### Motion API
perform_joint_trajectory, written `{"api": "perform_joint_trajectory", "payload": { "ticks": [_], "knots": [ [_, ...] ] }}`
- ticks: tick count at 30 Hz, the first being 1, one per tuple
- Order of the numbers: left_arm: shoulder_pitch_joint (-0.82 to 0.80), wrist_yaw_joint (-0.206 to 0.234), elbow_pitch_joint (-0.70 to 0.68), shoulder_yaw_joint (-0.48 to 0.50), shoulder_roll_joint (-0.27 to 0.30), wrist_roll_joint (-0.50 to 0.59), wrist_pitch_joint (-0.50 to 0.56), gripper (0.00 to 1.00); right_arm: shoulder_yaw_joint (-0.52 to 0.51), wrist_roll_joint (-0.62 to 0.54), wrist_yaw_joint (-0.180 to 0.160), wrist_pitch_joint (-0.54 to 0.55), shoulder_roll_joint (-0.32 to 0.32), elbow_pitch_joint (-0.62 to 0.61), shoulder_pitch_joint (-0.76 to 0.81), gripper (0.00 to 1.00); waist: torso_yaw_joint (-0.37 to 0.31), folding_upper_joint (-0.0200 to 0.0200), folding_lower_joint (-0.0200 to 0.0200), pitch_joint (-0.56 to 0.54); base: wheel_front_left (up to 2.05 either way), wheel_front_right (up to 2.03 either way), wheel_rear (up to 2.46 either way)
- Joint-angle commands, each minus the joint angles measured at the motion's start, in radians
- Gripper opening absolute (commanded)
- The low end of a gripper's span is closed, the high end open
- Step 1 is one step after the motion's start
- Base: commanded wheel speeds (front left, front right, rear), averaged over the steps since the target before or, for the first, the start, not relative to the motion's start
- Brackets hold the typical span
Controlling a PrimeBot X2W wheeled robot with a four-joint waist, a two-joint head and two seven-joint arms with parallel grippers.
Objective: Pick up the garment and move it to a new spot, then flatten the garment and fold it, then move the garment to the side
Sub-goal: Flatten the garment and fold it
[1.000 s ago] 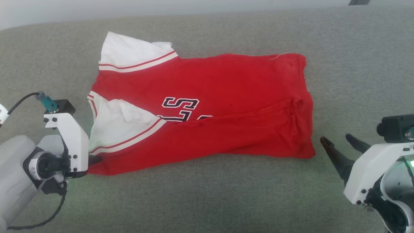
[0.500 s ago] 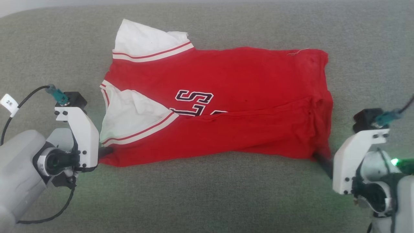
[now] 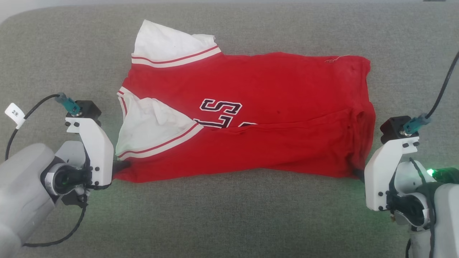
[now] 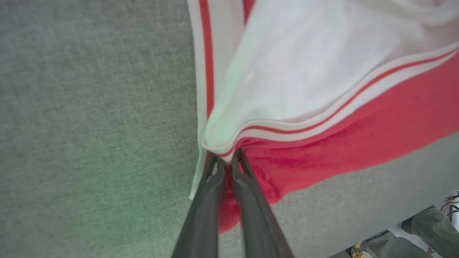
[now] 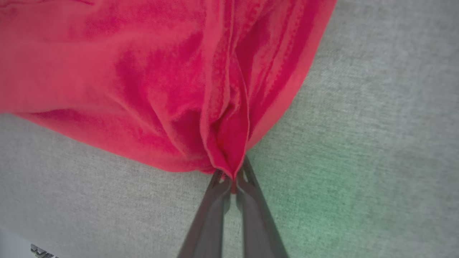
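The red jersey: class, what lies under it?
Under the red jersey lies the grey upholstered surface, visible all round its edges. The folded-up near flap covers the lower part of the dark lettering; anything between layers is hidden.

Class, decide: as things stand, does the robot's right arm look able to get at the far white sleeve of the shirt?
Probably not: the right gripper is shut on the garment at its near right corner, and the far white sleeve lies at the opposite end.
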Motion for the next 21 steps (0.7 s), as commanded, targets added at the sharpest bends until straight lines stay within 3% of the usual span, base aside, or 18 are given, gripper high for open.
{"api": "perform_joint_trajectory", "payload": {
  "ticks": [1, 10, 21],
  "knots": [
    [0.025, -0.004, 0.003, -0.021, -0.019, 0.010, 0.006, 0.00, -0.001, 0.007, -0.001, -0.007, -0.012, 0.010, -0.006, 0.00, 0.001, -0.0001, 0.0000, 0.000, 0.00, 0.00, 0.00],
    [0.025, 0.009, -0.036, -0.016, 0.032, 0.001, 0.036, 0.00, -0.013, 0.039, -0.001, 0.037, -0.061, -0.054, 0.007, 0.00, 0.001, -0.0001, 0.0000, -0.023, 0.00, 0.00, 0.00],
    [0.036, 0.112, -0.259, -0.017, 0.172, 0.009, 0.089, 0.00, -0.065, 0.092, -0.001, 0.162, -0.115, -0.223, 0.103, 0.00, 0.011, -0.0001, 0.0000, -0.057, 0.00, 0.00, 0.00]
  ]
}}
